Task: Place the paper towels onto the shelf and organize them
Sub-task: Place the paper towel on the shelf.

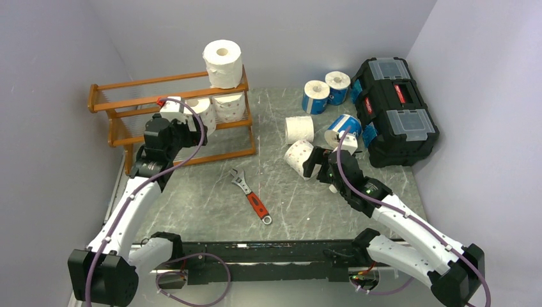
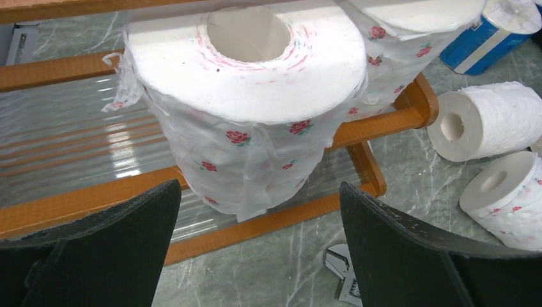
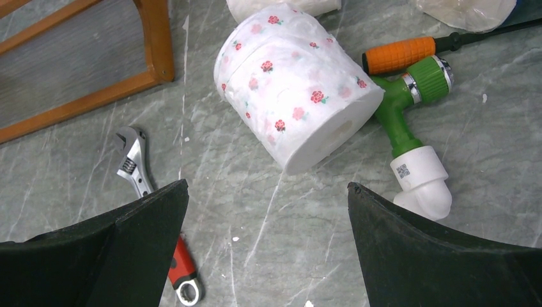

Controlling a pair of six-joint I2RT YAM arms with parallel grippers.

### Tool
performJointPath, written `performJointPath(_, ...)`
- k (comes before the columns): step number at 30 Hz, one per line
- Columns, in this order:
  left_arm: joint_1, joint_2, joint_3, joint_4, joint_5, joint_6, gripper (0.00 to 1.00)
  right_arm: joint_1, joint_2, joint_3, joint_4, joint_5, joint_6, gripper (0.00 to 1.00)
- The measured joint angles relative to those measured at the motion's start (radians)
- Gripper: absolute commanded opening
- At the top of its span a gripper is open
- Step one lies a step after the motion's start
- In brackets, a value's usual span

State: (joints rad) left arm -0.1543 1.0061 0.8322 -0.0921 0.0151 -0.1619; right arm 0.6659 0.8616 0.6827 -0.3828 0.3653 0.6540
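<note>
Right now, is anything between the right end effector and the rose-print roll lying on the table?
Nothing visible. The right end effector is open and faces the rose-print roll, which lies on its side just ahead. In the right wrist view, the green nozzle sits close beside the roll on the right, and the wrench lies off to the left, outside that path.

You see the right gripper (image 3: 266, 185) with its two dark fingers (image 3: 115, 249) in the lower corners, spread wide, and only bare table (image 3: 275, 256) between them. A rose-printed paper towel roll (image 3: 297, 89) lies on its side at upper centre, its hollow core facing lower right. Just right of it sits a green fitting (image 3: 409, 115) with a white end, and an orange handle (image 3: 399, 54) above that. An adjustable wrench (image 3: 137, 166) lies at left, its red grip beside the left finger. A corner of the shelf (image 3: 156, 45) shows at upper left.
</note>
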Motion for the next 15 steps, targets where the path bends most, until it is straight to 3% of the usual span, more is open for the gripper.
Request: performJointPath(15,-0.001,0.068,0.000,0.021,-0.070,-0.015,0.94,0.000,-0.009,-0.008,0.000,0.000,0.000,0.97)
